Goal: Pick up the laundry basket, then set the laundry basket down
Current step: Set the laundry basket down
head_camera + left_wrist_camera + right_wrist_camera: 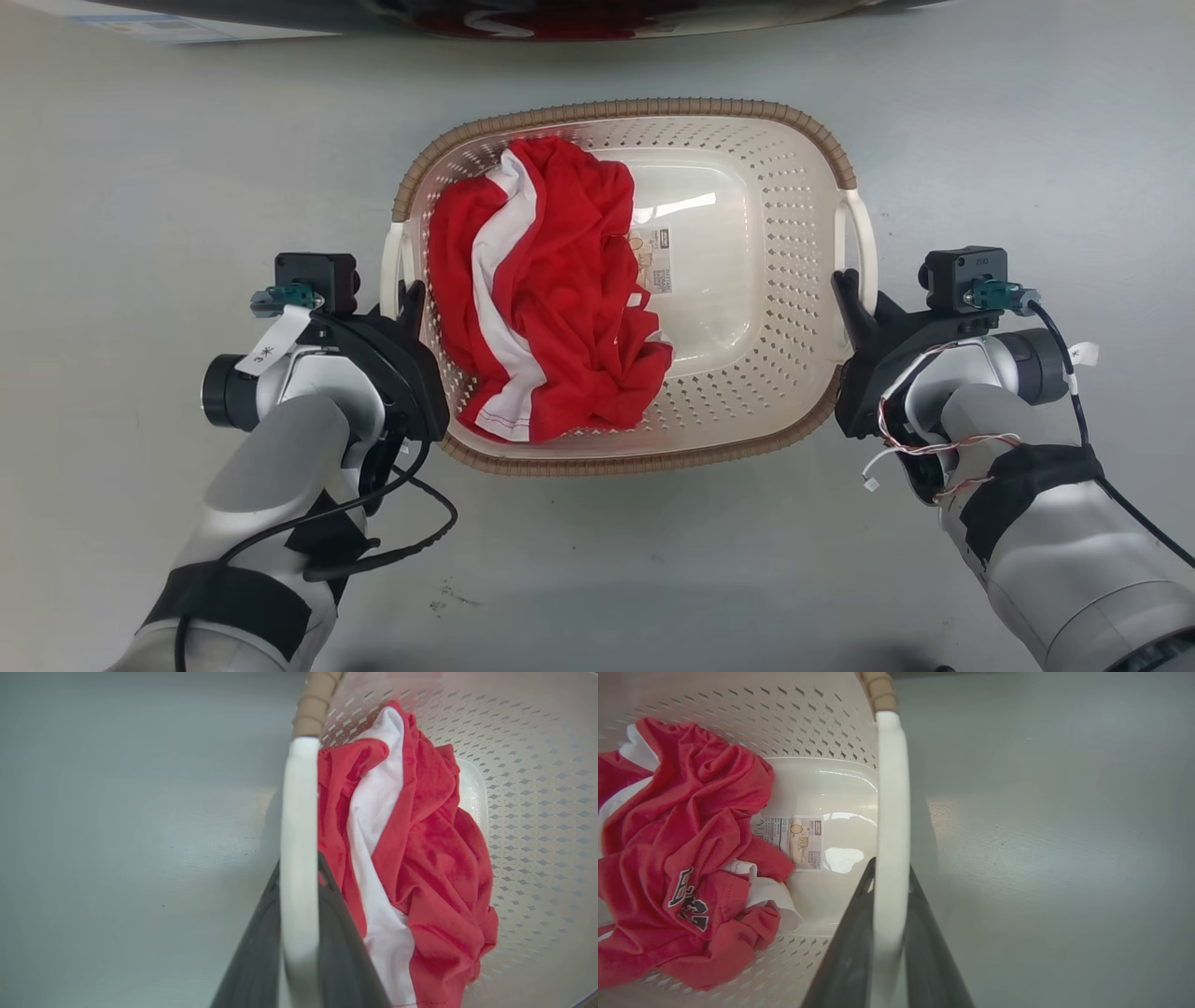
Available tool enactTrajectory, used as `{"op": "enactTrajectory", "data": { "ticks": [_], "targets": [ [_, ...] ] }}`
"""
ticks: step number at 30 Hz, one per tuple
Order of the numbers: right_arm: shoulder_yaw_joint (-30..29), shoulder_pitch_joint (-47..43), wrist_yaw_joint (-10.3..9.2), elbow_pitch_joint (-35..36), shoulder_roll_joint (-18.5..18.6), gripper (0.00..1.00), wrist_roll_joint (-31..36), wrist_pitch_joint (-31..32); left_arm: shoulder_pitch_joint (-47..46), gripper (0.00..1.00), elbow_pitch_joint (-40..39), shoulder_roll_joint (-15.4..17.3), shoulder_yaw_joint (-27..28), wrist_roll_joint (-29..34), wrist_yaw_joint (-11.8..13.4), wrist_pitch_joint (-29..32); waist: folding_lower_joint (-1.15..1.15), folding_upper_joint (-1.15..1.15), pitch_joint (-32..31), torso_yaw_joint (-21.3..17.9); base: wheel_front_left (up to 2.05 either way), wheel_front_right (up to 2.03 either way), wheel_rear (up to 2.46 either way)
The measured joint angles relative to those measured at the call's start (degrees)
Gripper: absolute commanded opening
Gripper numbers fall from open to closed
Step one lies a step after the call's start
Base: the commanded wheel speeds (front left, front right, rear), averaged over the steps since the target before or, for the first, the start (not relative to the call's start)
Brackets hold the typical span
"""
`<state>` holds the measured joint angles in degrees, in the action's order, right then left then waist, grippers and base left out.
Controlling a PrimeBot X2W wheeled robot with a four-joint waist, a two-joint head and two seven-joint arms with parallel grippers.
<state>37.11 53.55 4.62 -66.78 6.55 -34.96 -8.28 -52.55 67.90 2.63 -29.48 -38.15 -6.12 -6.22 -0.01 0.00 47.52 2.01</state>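
Handles point(866, 238) are where we hold the laundry basket point(775, 308), which sits between our left gripper point(408, 303) and right gripper point(848, 291), each clamped on one; stiff, light plastic with one red shirt point(551, 299) inside should lift evenly.

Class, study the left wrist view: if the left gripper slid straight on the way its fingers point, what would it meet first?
The left gripper straddles the white handle of the laundry basket. Straight ahead it would likely reach the grey surface beside the basket or the basket's outer side, though depth is unclear.
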Motion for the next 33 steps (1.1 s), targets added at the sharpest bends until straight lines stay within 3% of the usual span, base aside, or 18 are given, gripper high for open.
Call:
{"op": "enactTrajectory", "data": {
  "ticks": [7, 8, 9, 10, 11, 33],
  "targets": [
    [0.14, 0.28, 0.31, -0.8, -0.12, 0.0, 0.0, -0.77, -0.25, 0.0, 0.66, 0.01, -0.57, 0.01, -0.38, -0.29, 0.0, 0.0, 0.26, -0.14, 0.0, 0.0, 0.0],
    [0.35, 0.29, 0.47, -0.86, -0.11, 0.12, 0.07, -0.93, -0.35, 0.0, 0.75, 0.01, -0.62, 0.01, -0.44, -0.44, 0.0, 0.0, 0.26, -0.15, 0.0, 0.0, 0.0],
    [0.48, 0.29, 0.52, -0.87, -0.11, 0.34, 0.14, -1.18, -0.42, 0.19, 0.81, -0.01, -0.7, 0.02, -0.44, -0.44, 0.0, 0.0, 0.25, -0.16, 0.0, 0.0, 0.0],
    [0.6, 0.3, 0.53, -1.09, -0.1, 1.0, 0.22, -1.38, -0.51, 0.68, 1.03, 0.02, -1.1, 0.45, -0.45, -0.54, 0.0, 0.0, 0.17, -0.18, 0.0, 0.0, 0.0],
    [0.77, 0.3, 0.53, -1.18, 0.01, 1.0, 0.3, -1.46, -0.56, 1.0, 1.2, 0.09, -1.25, 0.48, -0.53, -0.6, 0.0, 0.0, 0.11, -0.18, 0.0, 0.0, 0.0],
    [3.02, -0.5, 1.94, -2.46, 0.22, 1.0, 1.98, -4.26, 1.01, 1.0, 3.11, 0.11, -2.32, 0.92, -0.93, -4.25, 0.0, 0.0, -5.77, -0.17, 0.0, 0.0, 0.0]
  ]
}}
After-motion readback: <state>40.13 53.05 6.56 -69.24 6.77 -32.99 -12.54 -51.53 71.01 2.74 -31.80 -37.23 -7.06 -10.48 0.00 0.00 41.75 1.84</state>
